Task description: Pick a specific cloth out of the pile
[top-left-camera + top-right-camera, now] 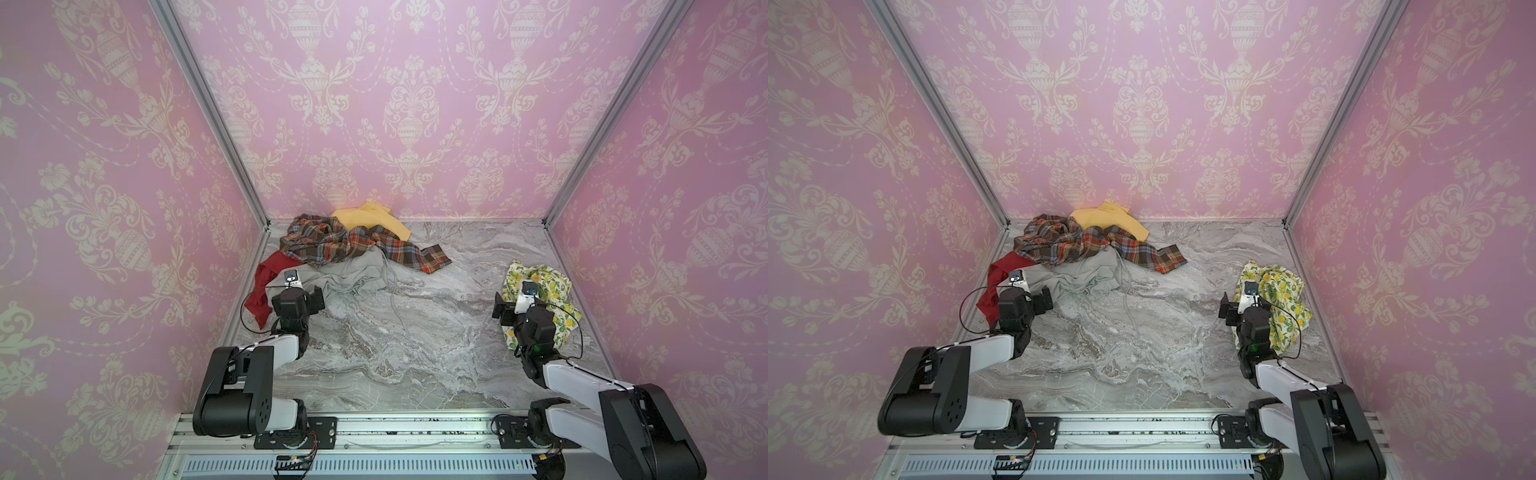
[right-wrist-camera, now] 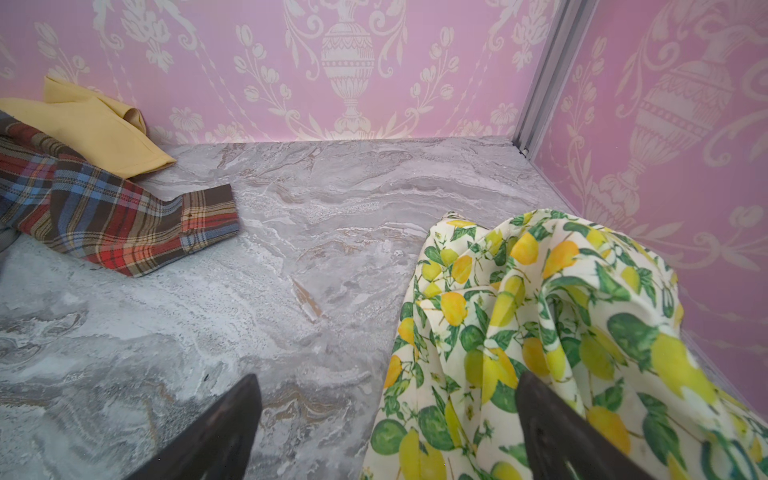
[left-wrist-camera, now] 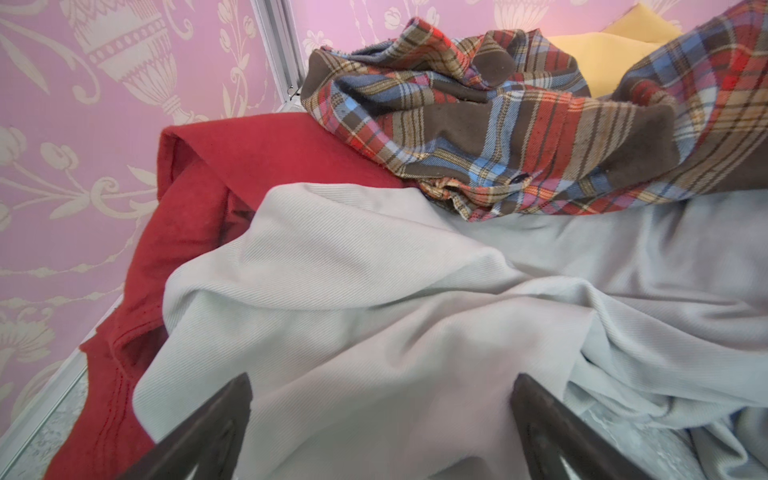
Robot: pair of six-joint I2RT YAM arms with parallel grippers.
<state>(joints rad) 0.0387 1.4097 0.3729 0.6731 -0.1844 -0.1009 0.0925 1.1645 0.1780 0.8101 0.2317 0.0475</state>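
A: Where was the cloth?
B: Right of centre in both top views. It was bunched on the counter near the right wall, well apart from the pile.
A: And the pile?
B: Upper left of the counter, in the back corner. Plaid garment on top, mustard cloth behind it at the wall, grey garment in front, red garment at the left edge.
A: Right fingers?
B: Spread wide. In the right wrist view, one sat over the cloth's edge and the other over bare counter. Couldn't tell if they touched it.
A: Left fingers?
B: Also spread wide, over the grey garment.
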